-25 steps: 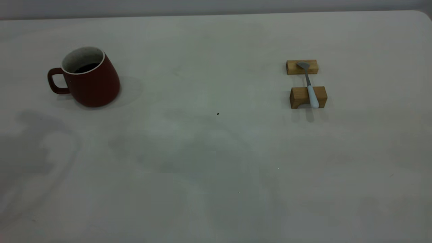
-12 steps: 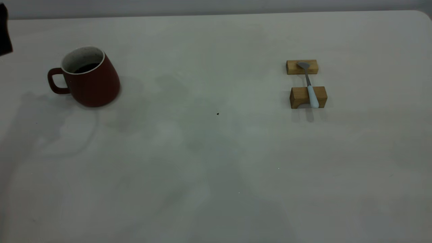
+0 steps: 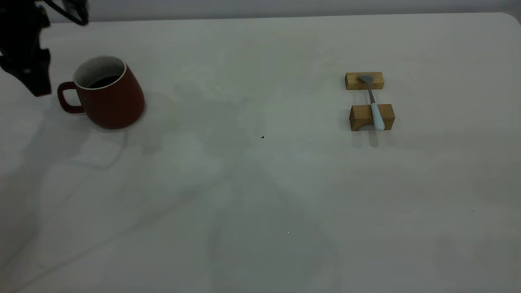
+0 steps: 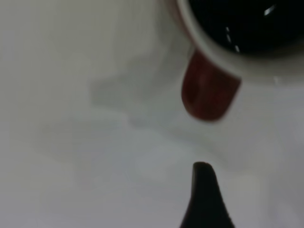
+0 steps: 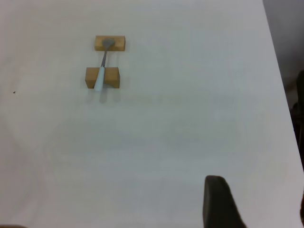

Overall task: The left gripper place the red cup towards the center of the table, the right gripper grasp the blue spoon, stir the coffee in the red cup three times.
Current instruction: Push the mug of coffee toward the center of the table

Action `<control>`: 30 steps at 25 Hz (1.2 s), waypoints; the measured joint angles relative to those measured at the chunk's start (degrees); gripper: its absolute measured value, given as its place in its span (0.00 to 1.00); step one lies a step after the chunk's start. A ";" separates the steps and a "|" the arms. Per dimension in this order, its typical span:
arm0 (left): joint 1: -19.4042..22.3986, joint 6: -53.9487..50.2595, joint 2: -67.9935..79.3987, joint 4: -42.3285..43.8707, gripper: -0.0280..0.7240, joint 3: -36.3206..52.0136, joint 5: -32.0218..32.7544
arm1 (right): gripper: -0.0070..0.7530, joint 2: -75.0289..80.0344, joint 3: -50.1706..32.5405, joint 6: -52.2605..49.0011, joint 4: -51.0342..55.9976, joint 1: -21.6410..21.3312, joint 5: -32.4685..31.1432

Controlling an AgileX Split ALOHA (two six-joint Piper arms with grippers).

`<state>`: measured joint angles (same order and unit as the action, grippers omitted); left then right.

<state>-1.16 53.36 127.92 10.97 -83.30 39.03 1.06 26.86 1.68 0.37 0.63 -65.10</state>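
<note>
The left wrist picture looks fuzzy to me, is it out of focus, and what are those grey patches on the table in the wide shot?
Left wrist view: yes, the red cup sits close and soft-edged, with small glints on the coffee. Exterior view: dim, even light; the grey patches on the table are faint overlapping shadows, the darkest spreading below the left gripper. Right wrist view: the blue spoon is small but fairly crisp.

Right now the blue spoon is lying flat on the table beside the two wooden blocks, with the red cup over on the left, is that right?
Not quite. The blue spoon is not flat on the table: it rests across the two wooden blocks, bowl on the far one, handle over the near one, as the exterior view shows. The red cup is indeed on the left.
</note>
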 joint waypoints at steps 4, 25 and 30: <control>-1.20 2.33 1.87 1.27 0.83 0.00 -4.79 | 0.59 0.00 0.00 0.00 0.00 0.00 0.00; -10.64 4.52 5.20 2.21 0.83 -0.21 -10.59 | 0.59 0.00 0.00 0.00 0.00 0.00 0.05; -15.73 3.21 5.20 2.21 0.83 -0.21 -10.65 | 0.59 0.00 0.00 0.00 0.00 0.00 0.05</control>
<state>-16.89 56.57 133.12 13.19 -83.51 28.38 1.06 26.86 1.68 0.37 0.63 -65.05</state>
